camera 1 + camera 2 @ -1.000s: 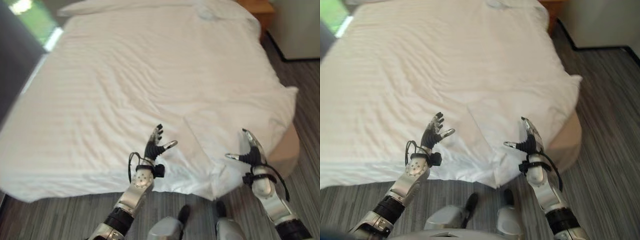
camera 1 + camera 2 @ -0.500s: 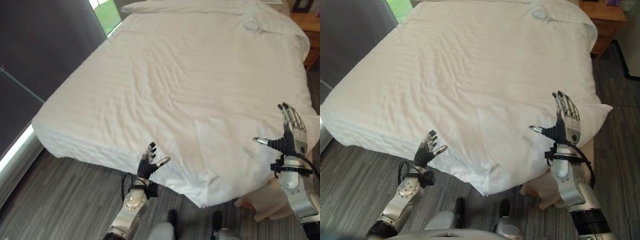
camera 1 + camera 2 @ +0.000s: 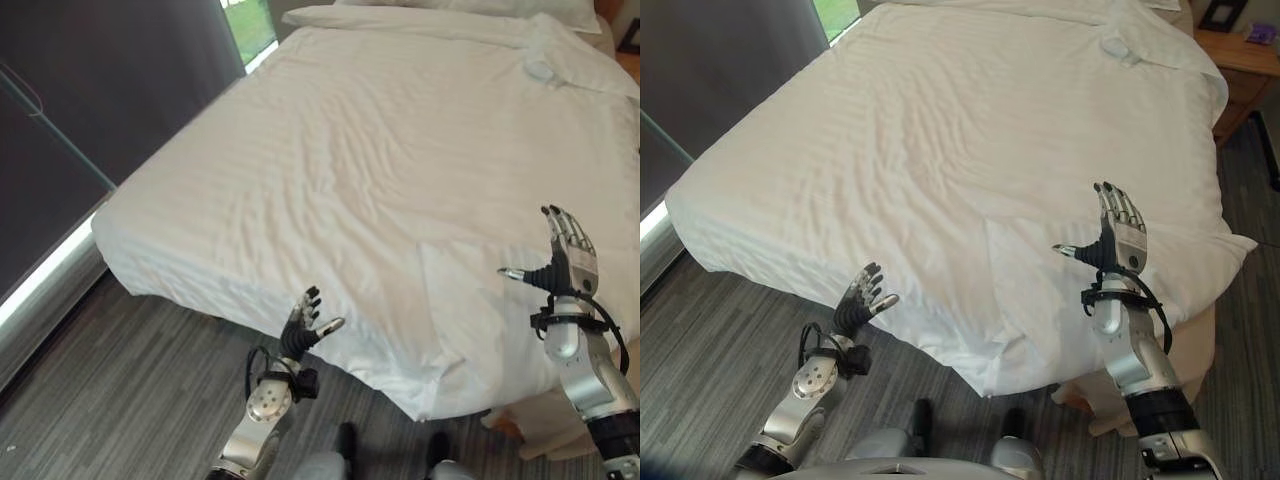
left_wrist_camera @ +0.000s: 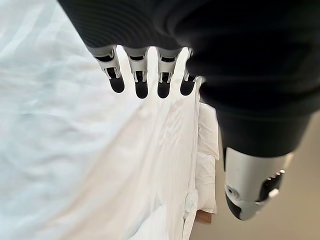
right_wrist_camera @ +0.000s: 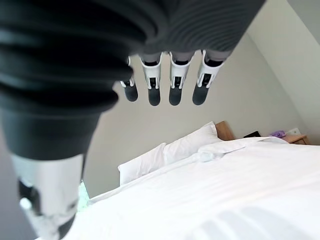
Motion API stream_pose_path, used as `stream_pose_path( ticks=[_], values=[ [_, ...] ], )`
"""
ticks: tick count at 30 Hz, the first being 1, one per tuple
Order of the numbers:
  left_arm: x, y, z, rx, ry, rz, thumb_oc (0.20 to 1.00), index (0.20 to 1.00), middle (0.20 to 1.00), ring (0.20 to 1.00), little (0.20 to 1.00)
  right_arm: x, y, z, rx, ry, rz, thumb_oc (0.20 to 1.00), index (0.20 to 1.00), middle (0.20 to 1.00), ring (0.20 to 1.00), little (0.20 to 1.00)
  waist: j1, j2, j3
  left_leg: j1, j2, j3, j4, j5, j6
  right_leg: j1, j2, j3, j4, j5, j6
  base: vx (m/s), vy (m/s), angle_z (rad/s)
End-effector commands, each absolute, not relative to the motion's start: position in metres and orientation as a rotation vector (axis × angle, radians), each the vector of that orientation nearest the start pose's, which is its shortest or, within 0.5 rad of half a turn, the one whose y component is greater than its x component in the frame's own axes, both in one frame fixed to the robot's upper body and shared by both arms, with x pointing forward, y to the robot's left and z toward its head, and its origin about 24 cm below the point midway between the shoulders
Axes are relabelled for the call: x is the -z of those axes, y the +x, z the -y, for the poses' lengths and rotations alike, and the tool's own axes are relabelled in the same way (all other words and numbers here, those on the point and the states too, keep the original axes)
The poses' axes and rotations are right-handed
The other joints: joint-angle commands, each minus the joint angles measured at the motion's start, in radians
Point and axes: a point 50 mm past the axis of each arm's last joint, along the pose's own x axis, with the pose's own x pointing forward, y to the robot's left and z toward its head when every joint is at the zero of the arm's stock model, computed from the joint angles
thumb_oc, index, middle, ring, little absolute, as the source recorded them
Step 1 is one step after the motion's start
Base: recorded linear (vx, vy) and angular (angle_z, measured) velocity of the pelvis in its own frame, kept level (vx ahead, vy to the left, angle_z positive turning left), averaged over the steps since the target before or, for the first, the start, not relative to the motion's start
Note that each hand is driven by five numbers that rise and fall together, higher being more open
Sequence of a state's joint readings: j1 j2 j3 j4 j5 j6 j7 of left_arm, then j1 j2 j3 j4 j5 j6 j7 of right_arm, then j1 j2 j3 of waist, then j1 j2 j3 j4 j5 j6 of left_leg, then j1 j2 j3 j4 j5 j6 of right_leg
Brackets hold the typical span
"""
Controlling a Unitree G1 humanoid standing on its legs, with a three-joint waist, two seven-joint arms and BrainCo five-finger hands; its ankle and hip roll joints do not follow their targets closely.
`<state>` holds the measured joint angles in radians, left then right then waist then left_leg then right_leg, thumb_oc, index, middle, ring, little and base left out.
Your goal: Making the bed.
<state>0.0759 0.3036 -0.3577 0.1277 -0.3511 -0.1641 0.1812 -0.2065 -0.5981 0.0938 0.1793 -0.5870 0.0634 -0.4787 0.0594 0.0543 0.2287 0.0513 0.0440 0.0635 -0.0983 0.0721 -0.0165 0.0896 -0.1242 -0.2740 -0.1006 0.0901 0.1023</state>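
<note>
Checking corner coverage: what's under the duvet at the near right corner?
A tan mattress or base corner peeks out below the white duvet. Everything else beneath is covered.

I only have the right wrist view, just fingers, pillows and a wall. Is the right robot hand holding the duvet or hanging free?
Observer: Free. The right robot hand is raised above the white duvet with straight fingers, holding nothing.
Operator: And the left one?
Observer: The left robot hand is lower, at the duvet's foot edge, fingers also open with nothing in them.
Operator: How does that foot corner look?
Observer: Between the hands the duvet corner hangs down in a loose point, with a tan bed base exposed under the right arm.
Operator: Anything on that side of the bed?
Observer: A wooden nightstand stands up by the head end.
</note>
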Motion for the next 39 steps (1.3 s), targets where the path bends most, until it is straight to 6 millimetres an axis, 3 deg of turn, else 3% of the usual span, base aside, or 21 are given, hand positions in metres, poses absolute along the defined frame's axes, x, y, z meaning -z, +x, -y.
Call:
stream_pose_path(
  ticks=[1,4,8,19,20,21,22,25,29,31,37,39],
  values=[
    [-0.012,0.231,-0.144,0.150,-0.056,-0.071,1.000,1.000,1.000,1.000,1.000,-0.134,0.308,0.259,0.419,-1.251,0.336,1.000,1.000,1.000,1.000,1.000,0.048,-0.023,-0.033,-0.006,0.046,-0.010,0.011,-0.104,-0.047,0.014,0.033,-0.009,0.013,-0.166,0.021,-0.02,0.040,0.11],
    [-0.010,0.229,-0.144,0.156,-0.066,-0.083,1.000,1.000,1.000,1.000,1.000,-0.134,0.318,0.257,0.395,-1.264,0.315,1.000,1.000,1.000,1.000,1.000,0.066,-0.032,-0.027,-0.026,0.045,-0.022,0.011,-0.098,-0.046,0.000,0.033,-0.014,0.013,-0.163,0.022,-0.02,0.023,0.09],
    [0.000,0.225,-0.145,0.183,-0.067,-0.134,1.000,1.000,1.000,1.000,1.000,-0.112,0.330,0.261,0.336,-1.307,0.173,1.000,1.000,1.000,1.000,1.000,0.120,-0.059,-0.009,-0.064,0.042,-0.056,0.011,-0.087,-0.047,-0.017,0.033,-0.038,0.013,-0.161,0.021,-0.02,0.025,0.10],
    [0.005,0.222,-0.151,0.204,-0.058,-0.170,1.000,1.000,1.000,1.000,1.000,-0.079,0.331,0.286,0.310,-1.368,-0.069,1.000,1.000,1.000,1.000,1.000,0.162,-0.070,0.019,-0.128,0.023,-0.116,0.011,-0.066,-0.047,-0.044,0.027,-0.092,0.013,-0.156,0.020,-0.04,0.013,0.22],
    [0.006,0.221,-0.152,0.207,-0.055,-0.176,1.000,1.000,1.000,1.000,1.000,-0.078,0.330,0.288,0.309,-1.365,-0.082,0.780,0.780,0.780,0.780,0.780,0.161,-0.071,0.020,-0.131,0.023,-0.119,0.011,-0.066,-0.046,-0.046,0.026,-0.093,0.013,-0.155,0.021,-0.04,0.032,0.08],
    [0.007,0.221,-0.152,0.208,-0.051,-0.183,1.000,1.000,1.000,1.000,1.000,-0.077,0.329,0.288,0.302,-1.362,-0.086,0.341,0.341,0.341,0.341,0.341,0.158,-0.070,0.019,-0.133,0.021,-0.120,0.011,-0.066,-0.046,-0.048,0.024,-0.093,0.013,-0.155,0.021,-0.02,0.020,0.08],
    [0.007,0.221,-0.152,0.209,-0.051,-0.183,1.000,1.000,1.000,1.000,1.000,-0.077,0.329,0.288,0.302,-1.362,-0.087,0.200,0.200,0.200,0.200,0.200,0.158,-0.070,0.019,-0.133,0.021,-0.120,0.011,-0.066,-0.046,-0.048,0.024,-0.094,0.013,-0.155,0.021,-0.02,0.026,0.07],
    [0.009,0.222,-0.151,0.208,-0.054,-0.193,1.000,1.000,1.000,1.000,1.000,-0.078,0.323,0.289,0.299,-1.348,-0.077,0.200,0.200,0.200,0.200,0.200,0.145,-0.067,0.019,-0.131,0.017,-0.117,0.011,-0.071,-0.044,-0.047,0.019,-0.091,0.013,-0.154,0.023,-0.02,0.044,0.01],
    [0.008,0.228,-0.149,0.196,-0.050,-0.184,1.000,1.000,1.000,1.000,1.000,-0.095,0.312,0.279,0.321,-1.270,0.054,0.200,0.200,0.200,0.200,0.200,0.113,-0.064,0.015,-0.115,0.012,-0.100,0.011,-0.084,-0.037,-0.040,0.011,-0.075,0.013,-0.150,0.028,0.00,0.054,-0.03],
    [0.005,0.234,-0.146,0.180,-0.052,-0.169,1.000,1.000,1.000,1.000,1.000,-0.101,0.294,0.272,0.346,-1.182,0.135,0.200,0.200,0.200,0.200,0.200,0.078,-0.066,0.008,-0.097,0.010,-0.082,0.011,-0.099,-0.030,-0.034,0.006,-0.056,0.013,-0.147,0.031,0.03,0.052,-0.09],
    [0.000,0.240,-0.137,0.185,-0.037,-0.141,1.000,1.000,1.000,1.000,1.000,-0.096,0.253,0.282,0.427,-1.104,0.143,0.200,0.200,0.200,0.200,0.200,0.026,-0.074,-0.001,-0.056,0.010,-0.048,0.011,-0.122,-0.022,-0.022,0.002,-0.019,0.013,-0.142,0.038,0.03,0.031,-0.22],
    [-0.004,0.245,-0.131,0.190,-0.025,-0.122,1.000,1.000,1.000,1.000,1.000,-0.077,0.229,0.289,0.423,-1.109,0.060,0.200,0.200,0.200,0.200,0.200,-0.011,-0.080,0.000,-0.036,0.009,-0.023,0.011,-0.132,-0.017,-0.021,0.004,0.009,0.013,-0.137,0.041,0.01,0.037,-0.29]
  ],
)
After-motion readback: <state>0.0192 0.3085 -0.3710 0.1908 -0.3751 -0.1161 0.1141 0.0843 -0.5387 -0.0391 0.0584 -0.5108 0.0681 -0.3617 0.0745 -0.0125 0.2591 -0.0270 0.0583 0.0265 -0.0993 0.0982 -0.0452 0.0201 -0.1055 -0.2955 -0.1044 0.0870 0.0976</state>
